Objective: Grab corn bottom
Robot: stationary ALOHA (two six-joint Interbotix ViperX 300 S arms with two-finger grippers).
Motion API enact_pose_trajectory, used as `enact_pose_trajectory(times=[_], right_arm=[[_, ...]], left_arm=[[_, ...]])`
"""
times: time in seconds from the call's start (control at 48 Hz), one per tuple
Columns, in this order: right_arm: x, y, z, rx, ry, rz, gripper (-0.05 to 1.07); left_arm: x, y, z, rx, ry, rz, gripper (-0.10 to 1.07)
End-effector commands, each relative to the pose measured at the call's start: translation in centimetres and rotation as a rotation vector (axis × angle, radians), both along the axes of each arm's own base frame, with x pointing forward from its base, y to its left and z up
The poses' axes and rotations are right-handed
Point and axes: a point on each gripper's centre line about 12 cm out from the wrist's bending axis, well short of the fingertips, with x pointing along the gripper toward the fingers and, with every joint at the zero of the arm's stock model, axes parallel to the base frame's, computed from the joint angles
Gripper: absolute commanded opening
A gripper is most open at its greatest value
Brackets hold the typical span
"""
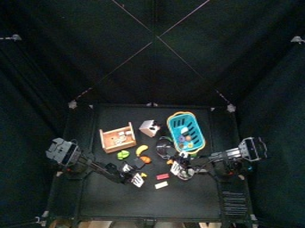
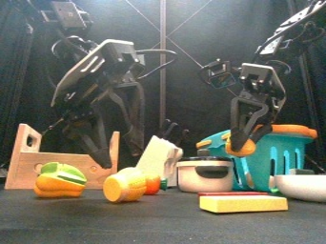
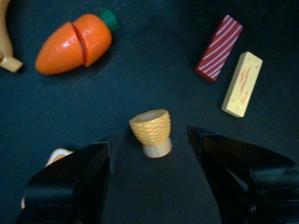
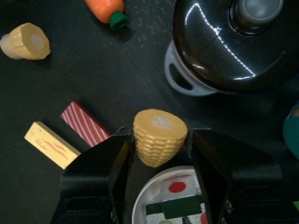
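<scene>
corn bottom (image 3: 152, 133) stubby, yellow, on the black table (image 3: 140, 79) between the wide-spread jaws of the left gripper (image 3: 152, 162), not clasped, carrot (image 3: 73, 44) beyond, right gripper (image 4: 158, 162) clenched on a second corn piece (image 4: 159, 136) near the dark pot (image 4: 239, 44)

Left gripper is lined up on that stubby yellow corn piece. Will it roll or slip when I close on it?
The corn piece looks like hard, rigid toy material, so it probably won't squash. Its rounded, tapered sides may slip or squirt out of the open left gripper. It lies on its rounded side, so it could roll if nudged off-centre. It is small, so likely light.
</scene>
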Motion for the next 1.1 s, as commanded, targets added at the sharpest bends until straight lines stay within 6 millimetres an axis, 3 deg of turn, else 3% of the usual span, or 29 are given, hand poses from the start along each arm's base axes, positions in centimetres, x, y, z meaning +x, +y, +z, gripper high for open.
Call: enact_pose_trajectory(times=[0.0,0.208,0.479,0.75,1.083], right_arm=[[0.2,-0.1,1.2,0.007,-0.039,-0.004,0.66],[0.0,-0.1,1.0,0.007,-0.035,-0.003,0.66],[0.0,-0.1,0.5,0.006,-0.019,-0.006,0.66],[0.0,-0.1,0.3,0.006,-0.013,-0.004,0.66],[-0.1,-0.1,0.2,0.006,-0.010,-0.004,0.66]], left_arm=[[0.8,-0.5,0.6,-0.025,-0.022,0.006,0.96],[0.9,-0.8,-1.4,-0.047,0.033,0.039,0.96],[1.1,-0.7,-2.7,-0.039,0.058,0.042,0.94],[1.1,-0.5,-3.9,-0.007,0.084,0.030,0.80],[0.2,1.8,-1.3,0.092,0.033,-0.040,0.64]])
